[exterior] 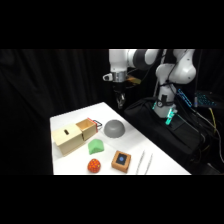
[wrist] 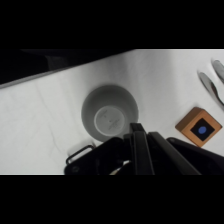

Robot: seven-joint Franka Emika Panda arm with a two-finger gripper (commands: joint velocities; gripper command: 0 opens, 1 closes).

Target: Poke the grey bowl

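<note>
**A:** What do we have on the table?

**B:** From the side we see a white table (exterior: 150, 145) with the grey bowl (exterior: 114, 128) upside down, a smooth dark dome, near the far edge. Just beside it, to the picture's left, is a wooden box (exterior: 75, 135) with its drawer pulled partly out. In front of the bowl sit a green lump (exterior: 95, 146), an orange ball (exterior: 94, 165) and a small orange block with a blue centre (exterior: 121, 161). Metal tongs (exterior: 144, 163) lie to the right of the block.

**A:** And the arm?

**B:** The gripper (exterior: 120, 102) hangs above the bowl, clearly apart from it. In the wrist view the bowl (wrist: 110, 119) fills the middle of the frame, its flat round base facing us, and the fingers (wrist: 140, 145) rise as one dark narrow bar from the bottom edge. We judge them pressed together, with nothing held.

**A:** What could go wrong from here?

**B:** The poke is not yet made, in our judgement. The dome is smooth and rounded, so a tip landing off-centre could skid down the side and hit the table. A slanted push might slide the bowl against the drawer's dark handle (wrist: 79, 154), which lies close by. Coming down too hard could jam the tips on the base.
</note>
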